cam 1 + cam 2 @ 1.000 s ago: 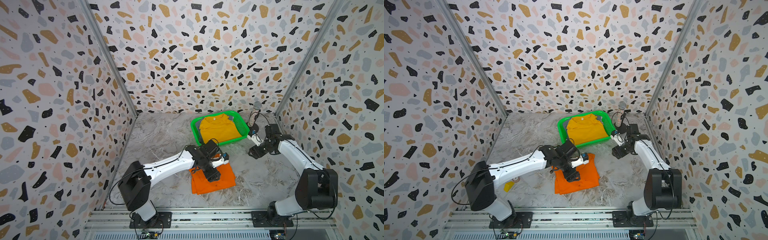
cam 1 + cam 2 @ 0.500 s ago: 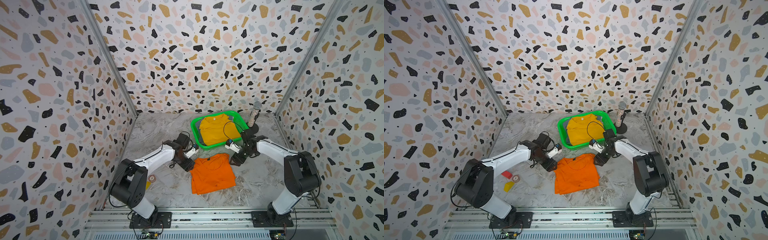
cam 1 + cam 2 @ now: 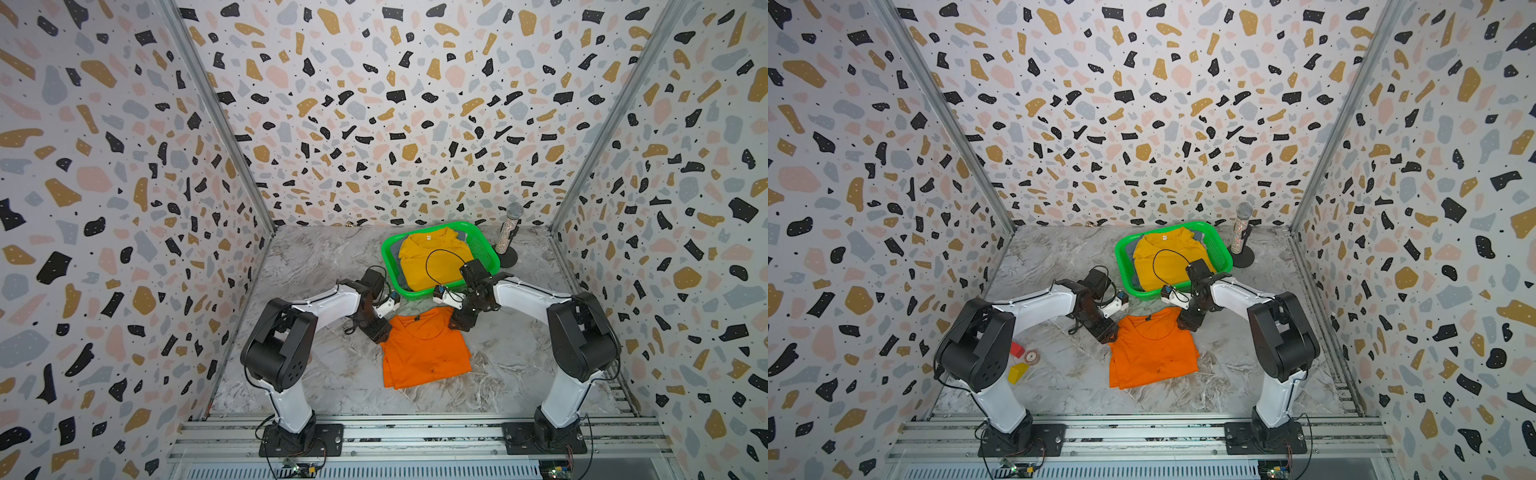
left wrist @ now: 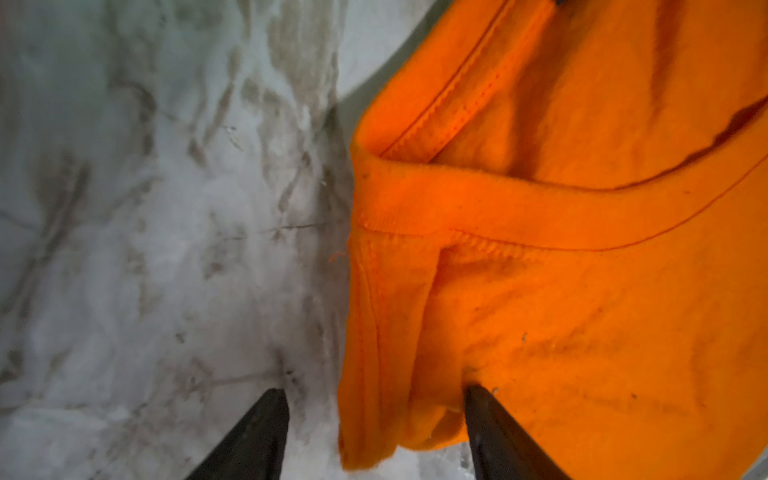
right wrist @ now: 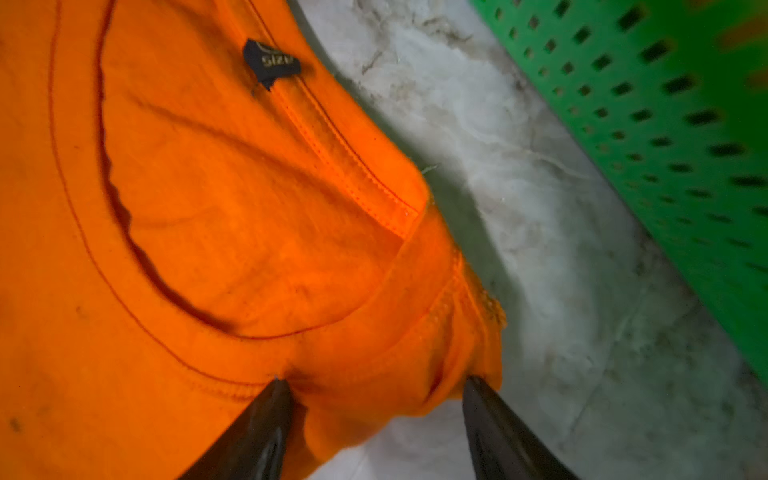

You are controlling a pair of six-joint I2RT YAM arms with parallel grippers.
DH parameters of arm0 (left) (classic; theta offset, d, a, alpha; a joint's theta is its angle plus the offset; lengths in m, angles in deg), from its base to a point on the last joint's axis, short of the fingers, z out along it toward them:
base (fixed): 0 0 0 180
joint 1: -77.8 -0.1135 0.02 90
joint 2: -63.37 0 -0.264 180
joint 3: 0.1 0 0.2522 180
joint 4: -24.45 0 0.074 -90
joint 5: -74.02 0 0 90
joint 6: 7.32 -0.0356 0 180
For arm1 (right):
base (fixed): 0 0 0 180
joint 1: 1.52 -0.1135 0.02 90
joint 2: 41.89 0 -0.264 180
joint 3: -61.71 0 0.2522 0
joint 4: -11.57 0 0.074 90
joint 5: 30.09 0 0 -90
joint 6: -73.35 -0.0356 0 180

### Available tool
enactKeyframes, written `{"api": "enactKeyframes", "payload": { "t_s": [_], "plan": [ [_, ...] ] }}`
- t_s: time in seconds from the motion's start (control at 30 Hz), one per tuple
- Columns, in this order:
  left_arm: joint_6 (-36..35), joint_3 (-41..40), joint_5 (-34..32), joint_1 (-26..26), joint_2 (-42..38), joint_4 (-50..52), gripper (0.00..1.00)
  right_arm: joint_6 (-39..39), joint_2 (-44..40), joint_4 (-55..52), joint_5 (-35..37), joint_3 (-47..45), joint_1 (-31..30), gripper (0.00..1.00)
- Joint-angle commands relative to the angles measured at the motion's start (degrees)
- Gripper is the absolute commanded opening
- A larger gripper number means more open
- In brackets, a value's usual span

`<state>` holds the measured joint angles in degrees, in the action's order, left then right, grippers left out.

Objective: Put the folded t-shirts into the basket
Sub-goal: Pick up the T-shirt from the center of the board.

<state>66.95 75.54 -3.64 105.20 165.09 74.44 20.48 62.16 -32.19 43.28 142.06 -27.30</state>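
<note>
An orange folded t-shirt lies flat on the marble table in front of the green basket. The basket holds a mustard yellow t-shirt, and grey-blue fabric shows under it. My left gripper is open at the orange shirt's far left corner, one finger on the fabric and one on the table. My right gripper is open astride the far right corner, next to the basket wall.
A glittery microphone on a round black stand is just right of the basket. A red block, a small round roll and a yellow block lie beside the left arm's base. Patterned walls enclose three sides.
The left gripper has moved off the middle of the orange shirt to its far left corner. The right gripper has come from beside the basket down to the far right corner.
</note>
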Motion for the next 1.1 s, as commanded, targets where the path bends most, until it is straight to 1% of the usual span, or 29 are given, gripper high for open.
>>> {"api": "enactKeyframes", "payload": {
  "t_s": [0.0, 0.1, 0.27, 0.43, 0.53, 0.63, 0.83, 0.97, 1.07],
  "plan": [
    [-0.27, 1.39, 1.82, 0.32, 1.52, 0.85, 0.69, 1.45, 0.55, -0.67, 1.56, 2.72, -0.84, 0.71],
    [-0.07, 1.39, 2.43, 0.29, 2.35, 1.17, 0.68, 1.52, 1.42, -0.50, 2.42, 2.55, -1.49, 0.71],
    [0.08, 1.70, 3.62, 0.41, 3.49, 1.36, 0.62, 1.22, 2.82, -1.53, 3.91, 3.52, -1.92, 0.71],
    [-0.21, 1.92, 4.82, 0.44, 3.05, 1.55, 0.50, 1.32, 0.97, -3.42, 0.86, 3.19, -1.95, 0.70],
    [-0.68, 2.13, 6.47, 0.30, 2.62, 1.77, 0.39, 0.51, -1.74, -3.33, -0.13, 2.75, -1.97, 0.71],
    [-0.93, 2.80, 7.84, 0.29, 3.10, 2.37, 0.25, -0.39, -3.56, -3.29, 0.03, 2.95, -1.90, 0.72],
    [-1.61, 3.72, 9.82, -0.51, 4.44, 3.99, 0.00, -2.03, -3.46, -1.35, 2.89, 2.67, -1.66, 0.74],
    [-2.93, 5.16, 13.19, -1.73, 5.37, 7.37, 0.00, -3.61, -1.78, -0.47, 2.83, 3.39, -0.93, 0.74],
    [-3.28, 5.31, 14.04, -2.42, 5.71, 8.24, 0.00, -3.90, -0.29, -0.39, 3.54, 4.22, -0.92, 0.75]
  ]
}}
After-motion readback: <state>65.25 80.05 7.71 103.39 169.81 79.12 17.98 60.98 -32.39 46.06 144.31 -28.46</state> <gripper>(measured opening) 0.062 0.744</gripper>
